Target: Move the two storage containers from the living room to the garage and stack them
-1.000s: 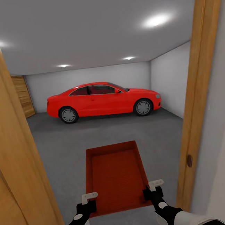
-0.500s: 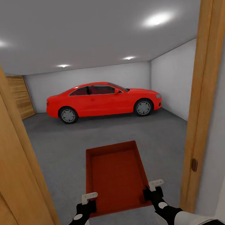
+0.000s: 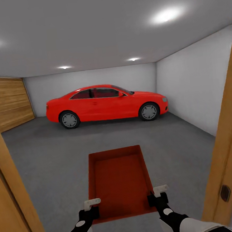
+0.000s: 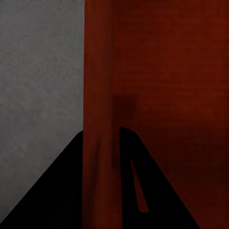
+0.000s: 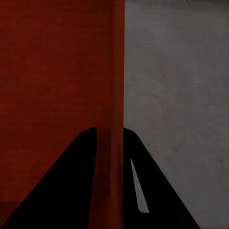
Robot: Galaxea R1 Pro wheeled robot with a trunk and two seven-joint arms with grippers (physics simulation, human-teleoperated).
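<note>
- Storage container (image 3: 119, 182): orange-red, open-topped, rectangular; carried level in front of the trunk, above the dark grey concrete floor (image 3: 56, 162) of the garage, long axis pointing away towards the far wall.
- Left gripper (image 3: 92, 204): at the container's near left corner; fingers (image 4: 71, 191) closed on the left side wall, one on each face of the wall, as seen in the left wrist view with the wall (image 4: 98, 119) running up between them.
- Right gripper (image 3: 159, 192): at the container's near right corner; fingers (image 5: 71, 186) clamped likewise on the right side wall (image 5: 117, 95), one inside, one outside.
- Container interior: bare ribbed base, nothing inside.
- Floor beneath the container: mottled grey, visible beside each gripped wall in both wrist views.
- Red car (image 3: 105, 103): two-door coupé parked side-on along the white back wall, well apart from the container, nose towards the right wall.
- Wooden door (image 3: 6, 105): horizontally striped orange wood, on the garage's left side, near the rear of the car.
- Door frame (image 3: 227, 146): light wood posts at the near left and near right edges of the head view; small dark strike plate (image 3: 224, 193) low on the right post.
- Ceiling (image 3: 95, 28): grey, with round recessed lights, two near the back wall and brighter ones closer.
- Right wall (image 3: 195, 85): plain white, running from the door frame to the far corner.
</note>
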